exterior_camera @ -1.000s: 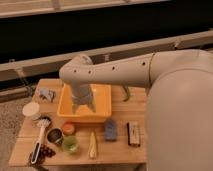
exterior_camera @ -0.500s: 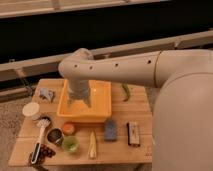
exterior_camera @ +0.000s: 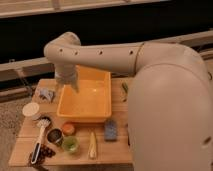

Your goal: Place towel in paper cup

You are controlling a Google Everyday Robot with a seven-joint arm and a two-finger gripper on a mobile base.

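My gripper (exterior_camera: 73, 85) hangs pointing down over the back-left corner of the yellow tub (exterior_camera: 86, 116), well above its rim. My arm (exterior_camera: 105, 55) arches in from the right across the far side of the wooden table (exterior_camera: 116, 151). Jaws stand wide apart & I've got nothing in them.

The towel (exterior_camera: 46, 93) lies crumpled on the table near the back-left corner, just left of the tub & down-left of the gripper, clear of it. The paper cup (exterior_camera: 31, 110) stands upright by the table's left edge, a bit nearer the front than the towel. It's close to the towel but apart from it. Can't tell what's in it.

The tub sits mid-table. In front of the paper cup lies a dish brush (exterior_camera: 40, 134), white head toward the cup, handle running to the front edge. Right of the brush, bunched close: dark round tin (exterior_camera: 55, 136), small orange cup (exterior_camera: 68, 128), small green cup (exterior_camera: 70, 145). Dark red lumps (exterior_camera: 46, 151) sit by the brush handle; can't tell what they are.

In front of the tub lies a pale yellow long obj (exterior_camera: 92, 145), w/ a blue-grey block (exterior_camera: 110, 130) just right of it. A green thing (exterior_camera: 124, 88) lies right of the tub, beside my arm.
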